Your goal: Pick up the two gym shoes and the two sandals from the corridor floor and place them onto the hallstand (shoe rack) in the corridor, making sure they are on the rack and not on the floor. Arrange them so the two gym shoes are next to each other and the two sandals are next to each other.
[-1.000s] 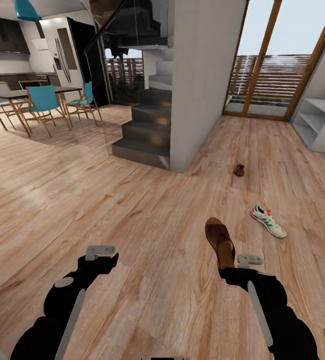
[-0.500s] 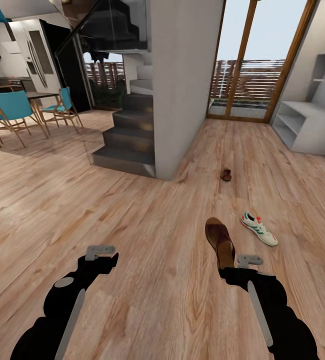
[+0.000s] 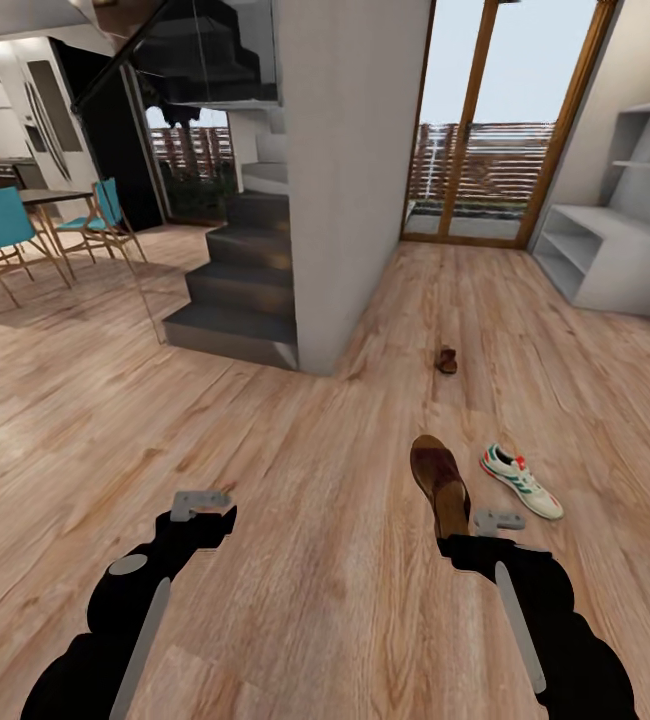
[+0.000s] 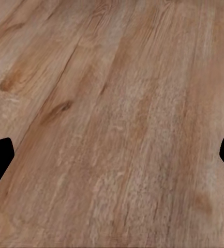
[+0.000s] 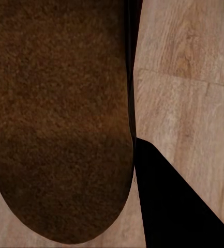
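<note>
1. Head view: high, looking forward and down the corridor floor (image 3: pixel 265 420) toward the hallstand (image 3: pixel 615 255).
2. Left wrist view: close above bare floor planks (image 4: pixel 112 124).
3. Right wrist view: pressed near a sandal (image 5: pixel 60 119), with floor beside; the head view shares this sandal (image 3: pixel 440 480).

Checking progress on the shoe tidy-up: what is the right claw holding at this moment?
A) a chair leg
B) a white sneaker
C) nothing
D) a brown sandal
D: the brown sandal sticks out from the right claw, while the white sneaker lies beside it on the floor.
</note>
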You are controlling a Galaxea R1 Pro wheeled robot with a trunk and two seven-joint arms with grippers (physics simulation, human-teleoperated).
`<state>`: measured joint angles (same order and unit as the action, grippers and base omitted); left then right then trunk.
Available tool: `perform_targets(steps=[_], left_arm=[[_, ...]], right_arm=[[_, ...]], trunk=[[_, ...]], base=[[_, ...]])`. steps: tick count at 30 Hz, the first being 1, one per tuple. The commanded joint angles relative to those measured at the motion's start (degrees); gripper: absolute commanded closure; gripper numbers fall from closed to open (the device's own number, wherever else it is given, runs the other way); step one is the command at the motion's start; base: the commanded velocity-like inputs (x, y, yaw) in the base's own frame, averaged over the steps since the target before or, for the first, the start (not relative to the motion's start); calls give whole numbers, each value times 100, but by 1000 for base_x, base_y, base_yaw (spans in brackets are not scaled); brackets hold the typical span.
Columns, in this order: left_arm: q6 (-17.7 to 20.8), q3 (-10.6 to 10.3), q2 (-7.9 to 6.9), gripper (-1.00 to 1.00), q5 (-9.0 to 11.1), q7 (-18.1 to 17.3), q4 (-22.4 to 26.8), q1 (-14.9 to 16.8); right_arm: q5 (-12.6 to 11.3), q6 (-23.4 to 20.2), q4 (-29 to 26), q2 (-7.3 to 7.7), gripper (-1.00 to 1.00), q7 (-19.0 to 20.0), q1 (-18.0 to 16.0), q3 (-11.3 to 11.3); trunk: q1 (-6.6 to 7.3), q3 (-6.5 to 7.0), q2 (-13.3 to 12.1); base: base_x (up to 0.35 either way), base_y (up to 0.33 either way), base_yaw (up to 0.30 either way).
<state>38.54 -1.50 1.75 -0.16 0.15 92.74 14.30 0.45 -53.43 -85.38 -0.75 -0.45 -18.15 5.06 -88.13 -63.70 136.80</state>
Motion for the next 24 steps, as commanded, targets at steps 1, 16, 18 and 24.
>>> perform_targets(steps=[1,16,18,24], left_arm=[[30,0,1,-100,-2,0,7,2],[31,0,1,-100,-2,0,7,2],[29,0,1,-100,-2,-2,7,2],[31,0,1,-100,-2,0,7,2]], right_arm=[[-18,-28,-2,-5,100,-17,-4,8],[-27,-1,-12,5,100,-20,-4,20],[-27,-1,-13,5,100,-23,-4,18],[-25,-1,-14,4,100,-25,-4,12]], trunk=[[-3,-3,2],[-3,2,2],[-3,2,2],[-3,15,2]], base=[[346,0,-77],[346,0,-9],[346,0,-5],[346,0,-200]])
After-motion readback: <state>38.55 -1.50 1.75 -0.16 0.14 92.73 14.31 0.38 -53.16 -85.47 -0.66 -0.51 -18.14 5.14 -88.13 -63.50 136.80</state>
